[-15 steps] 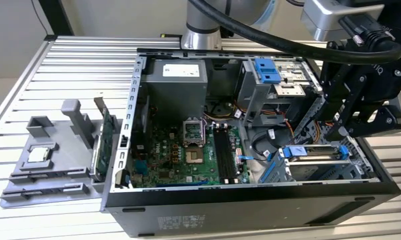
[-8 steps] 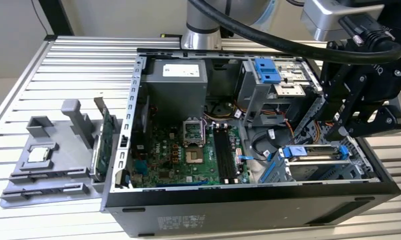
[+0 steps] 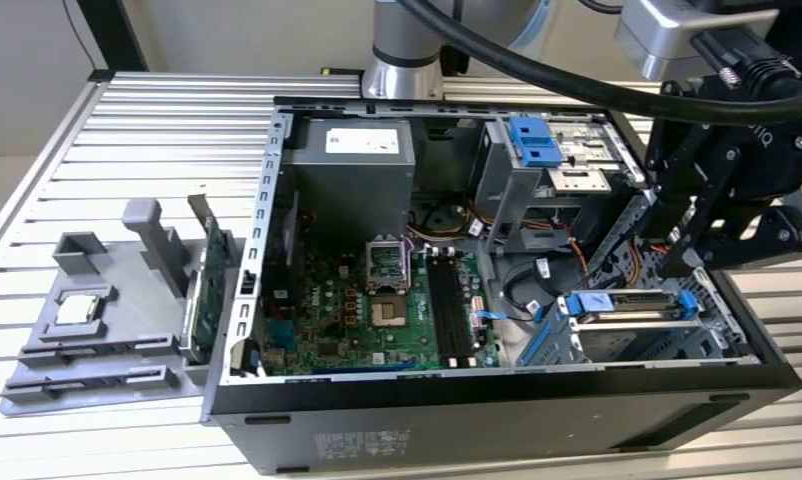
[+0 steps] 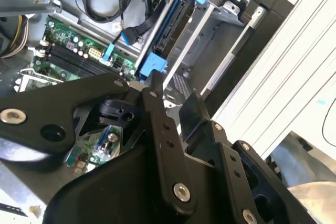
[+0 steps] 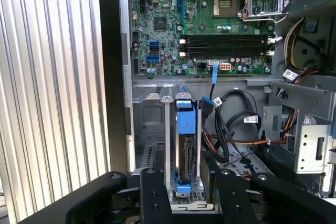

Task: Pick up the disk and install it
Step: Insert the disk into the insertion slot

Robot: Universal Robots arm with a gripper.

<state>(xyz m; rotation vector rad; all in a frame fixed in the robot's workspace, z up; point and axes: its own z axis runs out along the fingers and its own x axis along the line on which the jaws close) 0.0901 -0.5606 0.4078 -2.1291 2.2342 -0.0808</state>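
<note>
Disk point(image 5: 185, 153) standing in its bay point(image 5: 149, 124)
My pincer point(image 5: 192, 184) hung wide open above the disk, gripping nothing; it looked seated, though I couldn't confirm it was latched.

We see a ribbed aluminium table point(image 3: 134, 130) carrying two things: the open computer case point(image 3: 508, 430), directly below the gripper point(image 3: 681, 250), and a grey plastic fixture point(image 3: 101, 350), well away from the gripper, just beside the case's far side.
</note>
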